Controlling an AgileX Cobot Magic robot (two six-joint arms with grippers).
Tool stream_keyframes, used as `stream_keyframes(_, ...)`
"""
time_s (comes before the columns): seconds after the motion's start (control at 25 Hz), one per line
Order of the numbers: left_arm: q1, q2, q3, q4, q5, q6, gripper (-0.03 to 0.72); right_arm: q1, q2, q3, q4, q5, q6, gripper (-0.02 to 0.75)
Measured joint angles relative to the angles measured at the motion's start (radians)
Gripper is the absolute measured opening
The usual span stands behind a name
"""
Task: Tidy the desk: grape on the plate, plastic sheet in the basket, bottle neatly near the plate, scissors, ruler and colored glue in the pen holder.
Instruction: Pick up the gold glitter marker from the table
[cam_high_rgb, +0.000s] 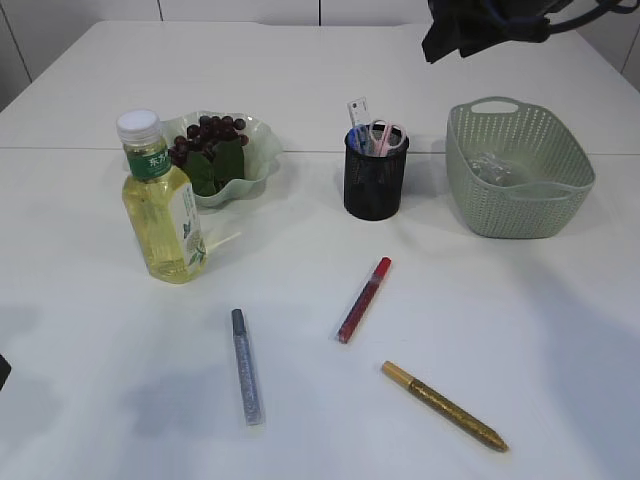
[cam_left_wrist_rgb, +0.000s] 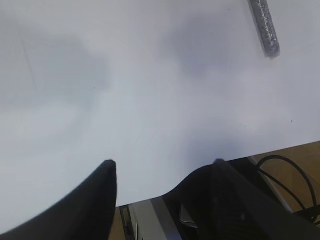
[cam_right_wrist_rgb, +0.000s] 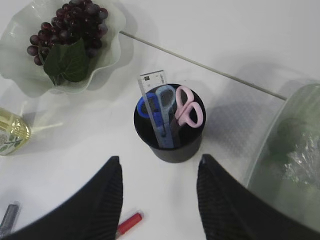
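Scissors (cam_right_wrist_rgb: 187, 107) and ruler (cam_right_wrist_rgb: 155, 102) stand in the pen holder (cam_high_rgb: 375, 180).
Three glue pens (cam_high_rgb: 365, 298) lie on the tabletop (cam_high_rgb: 520, 330); both grippers' fingers (cam_right_wrist_rgb: 107, 200) spread apart, empty.

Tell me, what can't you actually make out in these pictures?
- Bottle label: print too small to read in the exterior view; cut off by the edge in the right wrist view.
- Ruler and scissors: lower parts hidden inside the pen holder.
- Plastic sheet: blurred through the basket wall, cut off by the right wrist view's edge.
- Silver glue: only one end shows in the left wrist view.
- Left arm: almost entirely outside the exterior view.
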Motion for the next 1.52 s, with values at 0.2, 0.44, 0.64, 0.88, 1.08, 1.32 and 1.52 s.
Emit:
stream_keyframes(0.2, 0.0, 0.0, 0.0, -0.002, 0.0, 0.0, 0.435, 0.003, -0.051, 0.0, -0.062, 0.121, 0.086, 0.387)
stream_keyframes(0.44, 0.0, 0.0, 0.0, -0.004, 0.0, 0.0, 0.435, 0.003, -0.094, 0.026, -0.156, 0.222, 0.161, 0.387)
stream_keyframes(0.64, 0.0, 0.0, 0.0, -0.004, -0.013, 0.0, 0.435, 0.003, -0.174, 0.137, -0.197, 0.226, 0.187, 0.387)
stream_keyframes(0.88, 0.0, 0.0, 0.0, -0.004, -0.027, 0.0, 0.435, 0.053, -0.284, 0.367, -0.231, 0.188, 0.191, 0.386)
stream_keyframes(1.08, 0.0, 0.0, 0.0, 0.02, -0.027, 0.0, 0.435, 0.197, -0.315, 0.538, -0.257, 0.175, 0.202, 0.386)
stream_keyframes(1.32, 0.0, 0.0, 0.0, 0.077, -0.045, 0.0, 0.435, 0.372, -0.315, 0.618, -0.328, 0.091, 0.219, 0.386)
stream_keyframes(1.52, 0.0, 0.0, 0.0, 0.118, -0.051, 0.0, 0.435, 0.428, -0.315, 0.619, -0.36, 0.053, 0.221, 0.386)
